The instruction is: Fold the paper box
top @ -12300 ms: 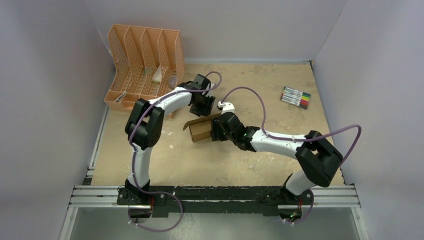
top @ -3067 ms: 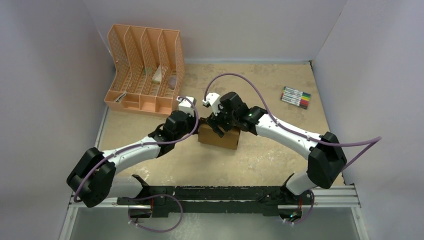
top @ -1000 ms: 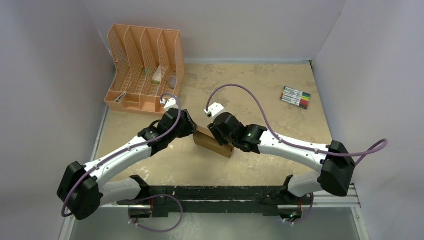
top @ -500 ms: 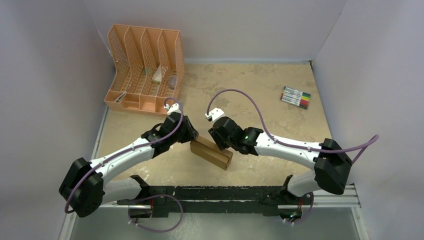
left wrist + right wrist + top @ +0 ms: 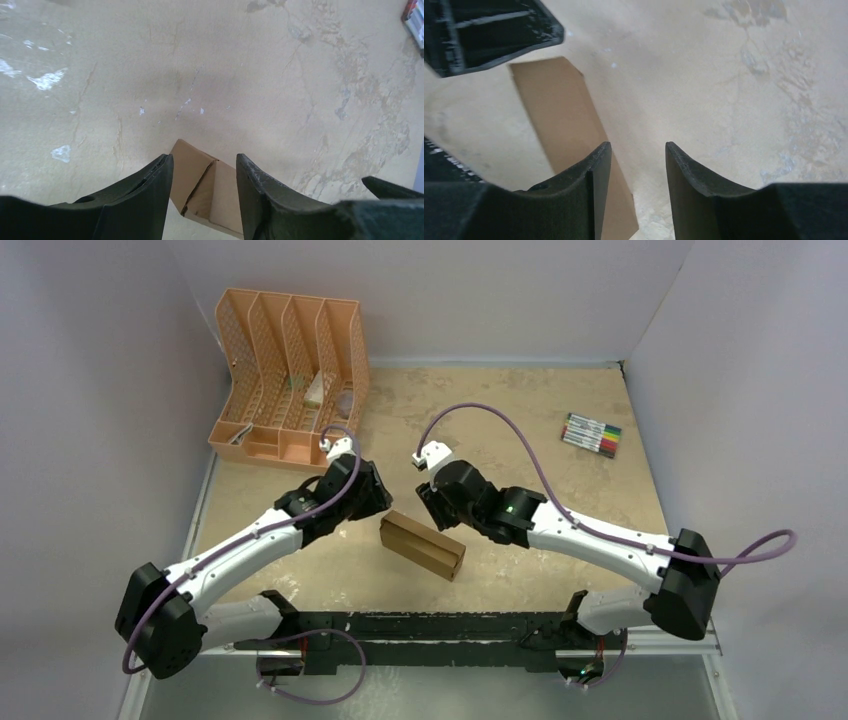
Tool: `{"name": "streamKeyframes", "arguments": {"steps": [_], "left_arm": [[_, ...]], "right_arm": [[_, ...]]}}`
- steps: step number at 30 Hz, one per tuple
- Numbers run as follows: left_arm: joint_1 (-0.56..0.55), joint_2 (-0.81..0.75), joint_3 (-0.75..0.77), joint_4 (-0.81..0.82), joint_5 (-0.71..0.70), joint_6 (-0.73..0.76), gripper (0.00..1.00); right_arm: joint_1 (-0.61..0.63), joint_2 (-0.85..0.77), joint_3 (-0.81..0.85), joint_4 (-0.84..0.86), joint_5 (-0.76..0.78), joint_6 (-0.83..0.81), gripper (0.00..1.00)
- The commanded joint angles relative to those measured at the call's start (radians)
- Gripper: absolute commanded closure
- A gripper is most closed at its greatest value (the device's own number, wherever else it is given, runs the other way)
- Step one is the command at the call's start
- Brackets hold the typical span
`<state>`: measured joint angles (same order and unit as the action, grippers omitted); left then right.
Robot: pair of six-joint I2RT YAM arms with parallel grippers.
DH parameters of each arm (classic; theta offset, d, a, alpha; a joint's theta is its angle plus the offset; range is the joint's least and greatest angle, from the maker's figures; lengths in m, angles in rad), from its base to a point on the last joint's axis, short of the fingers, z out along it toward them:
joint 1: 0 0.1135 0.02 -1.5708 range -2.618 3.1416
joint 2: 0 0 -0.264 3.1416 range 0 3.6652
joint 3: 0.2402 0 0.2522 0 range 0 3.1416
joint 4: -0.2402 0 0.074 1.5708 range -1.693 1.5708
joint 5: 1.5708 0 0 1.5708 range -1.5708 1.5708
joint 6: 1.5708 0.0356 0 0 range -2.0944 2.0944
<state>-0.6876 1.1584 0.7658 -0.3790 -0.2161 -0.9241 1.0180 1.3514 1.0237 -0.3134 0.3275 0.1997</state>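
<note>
**A:** Where's the paper box [image 5: 422, 545]?

**B:** Flat on the desk [image 5: 520, 390], toward the near middle. It is a closed brown carton lying at a slant, one end pointing far-left and the other near-right. Nothing rests on it.

**A:** And the hands?

**B:** The left hand [image 5: 203, 159] is released, fingers spread with nothing gripped. Its wrist view shows the box's end flap past the tips. From above it sits just off the far-left end of the box, with a strip of bare desk between them. The right hand [image 5: 637, 146] is released too, with bare desk in its gap and the box off to one side, partly behind one finger. From above it hangs at the box's far long edge, and I cannot tell whether it touches.

**A:** What else is around?

**B:** A peach-orange organizer [image 5: 262, 360] stands in the far-left corner with a pale object [image 5: 314, 390] in one slot, well apart from the box. A set of coloured markers [image 5: 592, 435] lies far right. A purple cable [image 5: 475, 407] loops above the right hand.

**A:** Anything in the way?

**B:** Only the left arm [image 5: 240, 545] and the right arm [image 5: 600, 535], closing on the box from either side with their hands near each other.

**A:** Room to move?

**B:** There is open desk beyond the box and to its right. On the near side there is a short stretch, then the desk edge and the rail [image 5: 440, 625] carrying the bases. Walls [image 5: 450, 290] close off the left, back and right.
</note>
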Motion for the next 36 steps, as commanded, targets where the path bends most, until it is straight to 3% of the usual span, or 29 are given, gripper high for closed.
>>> {"name": "streamKeyframes", "arguments": {"steps": [1,7,13,18,27,36], "left_arm": [[0.001,-0.072,0.074,-0.147,-0.082,-0.042,0.50],[0.001,-0.152,0.012,-0.198,-0.031,-0.199,0.48],[0.001,-0.218,-0.085,-0.102,0.070,-0.305,0.46],[0.000,-0.221,-0.164,0.041,0.144,-0.377,0.46],[-0.003,-0.196,-0.208,0.150,0.170,-0.399,0.46],[-0.004,-0.189,-0.272,0.184,0.136,-0.414,0.61]], "right_arm": [[0.002,-0.047,0.059,-0.009,-0.128,-0.032,0.55],[0.011,-0.010,0.046,0.034,-0.301,0.021,0.63],[0.021,0.026,0.025,0.070,-0.355,0.036,0.75],[0.034,0.069,-0.001,0.083,-0.371,0.029,0.79],[0.043,0.134,-0.038,0.111,-0.346,0.024,0.81],[0.047,0.143,-0.039,0.098,-0.278,0.000,0.82]]}}
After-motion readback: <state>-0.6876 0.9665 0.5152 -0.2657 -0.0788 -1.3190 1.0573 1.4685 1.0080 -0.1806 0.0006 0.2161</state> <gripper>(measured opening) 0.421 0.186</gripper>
